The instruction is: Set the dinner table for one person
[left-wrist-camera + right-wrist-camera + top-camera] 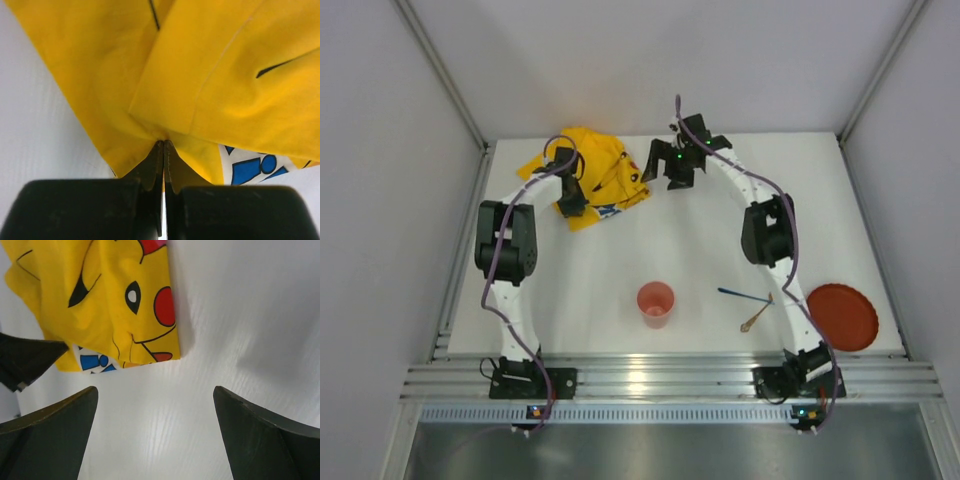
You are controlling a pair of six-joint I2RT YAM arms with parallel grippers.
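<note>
Plain grey-white panels enclose the cell: left wall [380, 150], rear wall [660, 60], right wall [920, 200]. Slim aluminium posts [440, 70] mark the rear corners. Sole furniture is the dinner table [620, 255], matte white, with a ribbed aluminium rail [670, 385] along its near edge. Below the rail lies a brushed metal sheet [670, 450], possibly floor or shelf. Lighting is soft and even, with shadows faint.

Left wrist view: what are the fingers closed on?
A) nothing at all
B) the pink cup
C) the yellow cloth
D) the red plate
C: the fingers of the left gripper meet on a fold of the yellow cloth.
</note>
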